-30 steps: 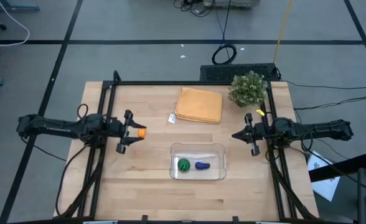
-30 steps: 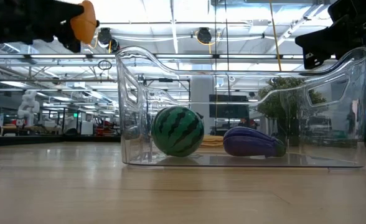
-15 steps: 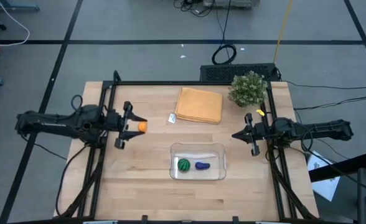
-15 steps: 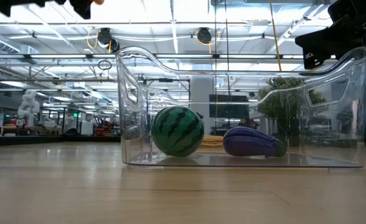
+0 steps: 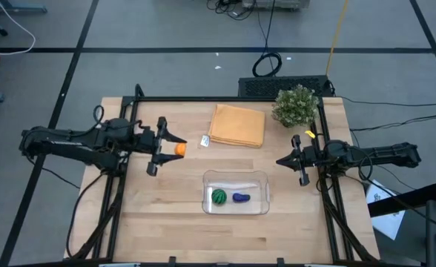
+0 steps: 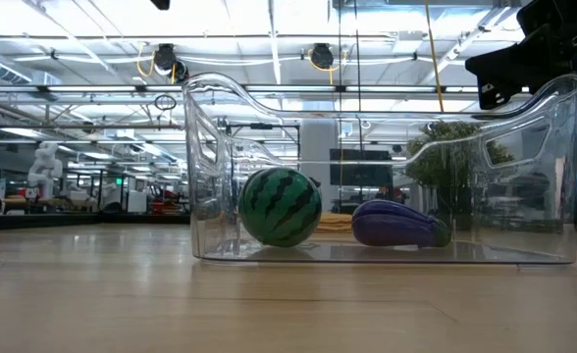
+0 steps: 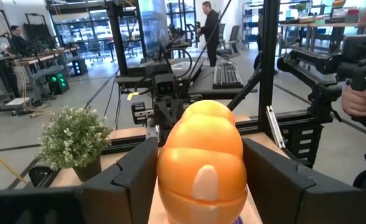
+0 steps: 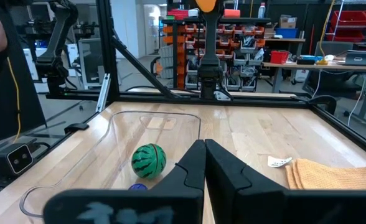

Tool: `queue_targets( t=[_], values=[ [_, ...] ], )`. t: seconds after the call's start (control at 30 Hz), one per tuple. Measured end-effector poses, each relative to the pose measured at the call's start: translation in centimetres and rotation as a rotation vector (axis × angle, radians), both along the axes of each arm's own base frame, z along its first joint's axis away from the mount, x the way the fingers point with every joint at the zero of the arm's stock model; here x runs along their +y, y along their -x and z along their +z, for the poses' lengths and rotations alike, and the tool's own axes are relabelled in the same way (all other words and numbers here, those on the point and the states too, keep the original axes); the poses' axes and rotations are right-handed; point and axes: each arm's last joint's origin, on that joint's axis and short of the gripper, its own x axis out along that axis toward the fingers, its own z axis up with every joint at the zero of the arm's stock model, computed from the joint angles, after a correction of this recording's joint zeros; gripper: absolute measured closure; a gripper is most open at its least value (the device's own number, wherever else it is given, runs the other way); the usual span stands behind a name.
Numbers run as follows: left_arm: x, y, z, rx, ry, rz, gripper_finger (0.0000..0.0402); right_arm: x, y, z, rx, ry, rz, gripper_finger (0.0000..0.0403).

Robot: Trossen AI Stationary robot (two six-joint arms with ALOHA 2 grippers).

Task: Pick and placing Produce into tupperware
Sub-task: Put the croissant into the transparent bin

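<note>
The left tool (image 5: 167, 143) pinches the orange piece (image 5: 179, 148) above the bench (image 5: 166, 222), left of centre in the high view and out of frame in the low view. The striped ball (image 5: 219, 196) and eggplant (image 5: 240, 197) lie inside the clear tub (image 5: 236, 176). The right tool (image 5: 283, 161), its fingers pressed together, waits at centre right.

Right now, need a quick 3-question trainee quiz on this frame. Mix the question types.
1. True or false: the orange piece already lies in the tupperware.
2. Which gripper holds the orange piece? A) left gripper B) right gripper
3. Fill in: the tupperware holds the striped ball and the ____.

Key:
1. False; it is held above the table, short of the tupperware.
2. A
3. eggplant
</note>
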Motion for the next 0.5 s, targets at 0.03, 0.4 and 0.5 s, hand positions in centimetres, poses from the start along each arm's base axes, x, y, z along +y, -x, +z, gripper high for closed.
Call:
queue_targets(
  t=[0.03,0.4,0.5],
  values=[
    [0.0,-0.2,0.1,0.002,0.0,0.0,0.019,0.0,0.0,0.0,0.001,0.0,0.0,0.0403],
    [-0.2,-2.9,2.0,0.014,0.011,-0.037,0.019,0.0,0.0,0.0,0.002,0.0,0.0,0.0403],
    [-0.3,-3.9,2.3,0.025,0.015,-0.084,0.019,0.0,0.0,0.0,0.002,0.0,0.0,0.0403]
  ],
)
